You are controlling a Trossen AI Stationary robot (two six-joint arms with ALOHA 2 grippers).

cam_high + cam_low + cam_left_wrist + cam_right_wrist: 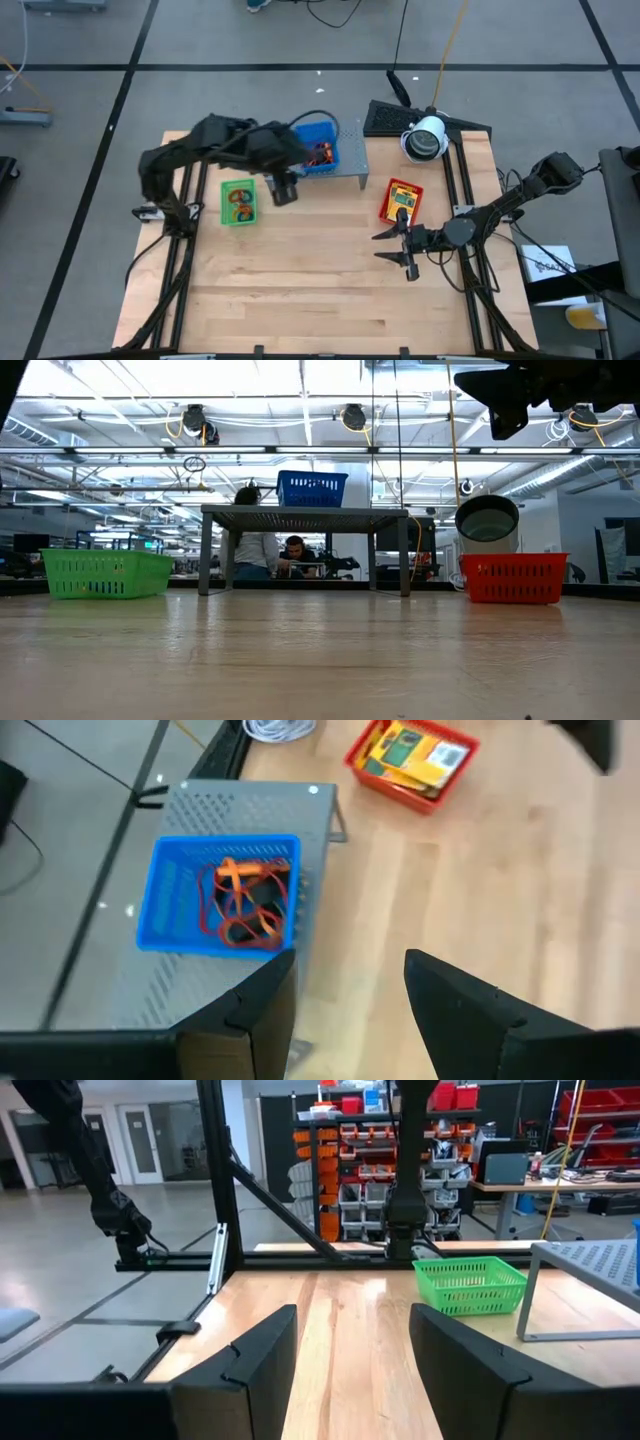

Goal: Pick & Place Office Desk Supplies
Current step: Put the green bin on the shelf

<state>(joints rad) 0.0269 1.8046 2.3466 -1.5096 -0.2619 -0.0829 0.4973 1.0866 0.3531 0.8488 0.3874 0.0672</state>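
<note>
Dark left claw [283, 190] part open, apparently empty, beside the blue tray [318, 146] of rubber bands [243, 904]; right claw [400, 250] likewise.

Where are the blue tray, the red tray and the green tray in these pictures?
blue tray [168, 900]: left wrist view, on its bare floor beside the orange-red rubber bands.
red tray [513, 578]: low view, on its facing mesh wall.
green tray [470, 1286]: right wrist view, on its near mesh wall.

A blue tray [312, 488] sits atop the grey shelf [305, 513], between green tray [105, 574] and red tray [513, 577].
</note>
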